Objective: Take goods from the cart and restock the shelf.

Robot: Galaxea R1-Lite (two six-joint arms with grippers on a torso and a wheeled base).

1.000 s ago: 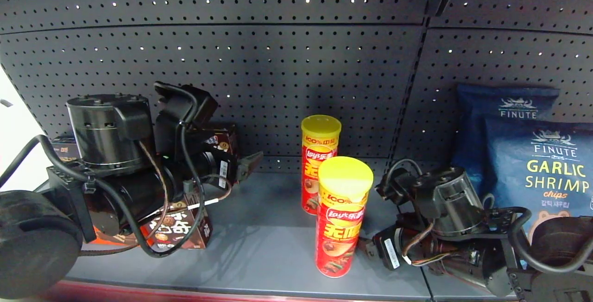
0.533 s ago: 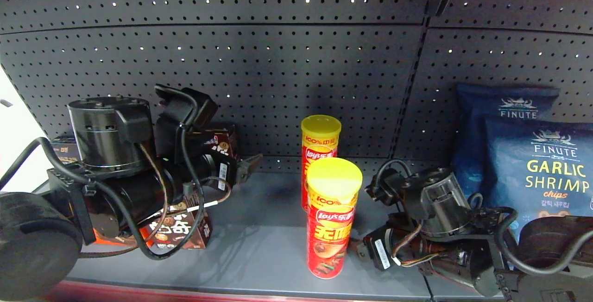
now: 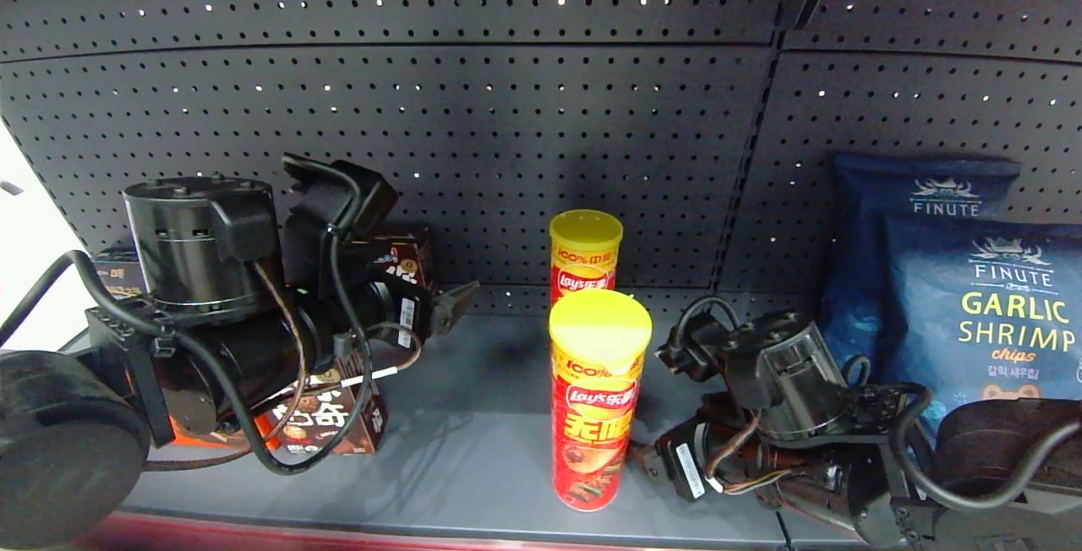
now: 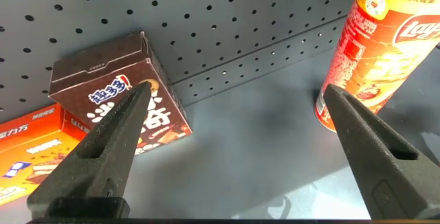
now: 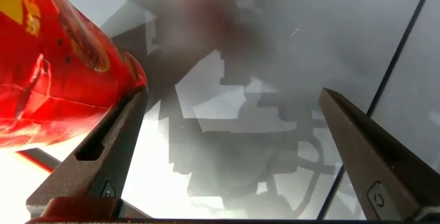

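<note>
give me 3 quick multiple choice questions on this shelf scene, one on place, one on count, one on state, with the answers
1. Where are the blue chip bags relative to the chip cans?
A. to the robot's left
B. to the robot's right
C. stacked on top of them

2. How many yellow-lidded chip cans stand on the shelf?
A. one
B. two
C. four

3. How do the jaws of the right gripper stand?
A. open
B. shut on a can
C. shut on a bag

Answers:
1 B, the bags stand at the shelf's right end in the head view.
2 B, one can stands in front of the other.
3 A, a wide gap separates them in the right wrist view.
</note>
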